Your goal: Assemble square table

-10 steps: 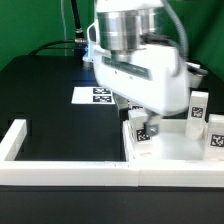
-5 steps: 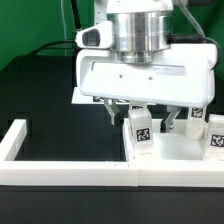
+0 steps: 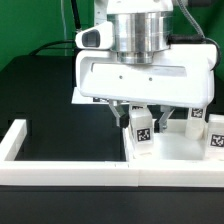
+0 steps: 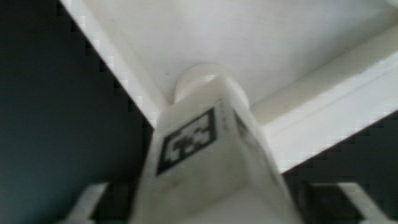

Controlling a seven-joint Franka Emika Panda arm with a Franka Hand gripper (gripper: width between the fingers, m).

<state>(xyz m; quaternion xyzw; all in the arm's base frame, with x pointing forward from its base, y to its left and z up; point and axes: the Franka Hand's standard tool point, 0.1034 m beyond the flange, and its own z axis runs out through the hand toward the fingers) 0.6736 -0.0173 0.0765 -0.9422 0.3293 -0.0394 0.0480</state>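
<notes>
The arm's wide white wrist housing filled the upper middle of the exterior view, and below it the gripper (image 3: 137,114) reached down over a tagged white leg block (image 3: 141,130) standing near the corner of the square table slab (image 3: 175,148). The slab lay on the black table (image 3: 50,95), tucked into the corner of the long white border wall (image 3: 70,170) toward the exterior view's right, with more leg blocks (image 3: 197,106) standing on or behind it farther right. In the wrist view the leg block (image 4: 205,150) rose close under the camera, its tag facing the lens, with the dark fingertips (image 4: 93,205) to either side of it and the slab's pale rim (image 4: 160,70) running behind. The jaws straddled the leg, but whether they were pressing on it or merely flanking it could not be told from either view. The step in hand looked like screwing a leg into one of the slab's corner holes. The next move would call for a firm, square grip low enough to keep the leg upright, then a clean twist in place without knocking the neighbouring blocks or the slab's rim.
</notes>
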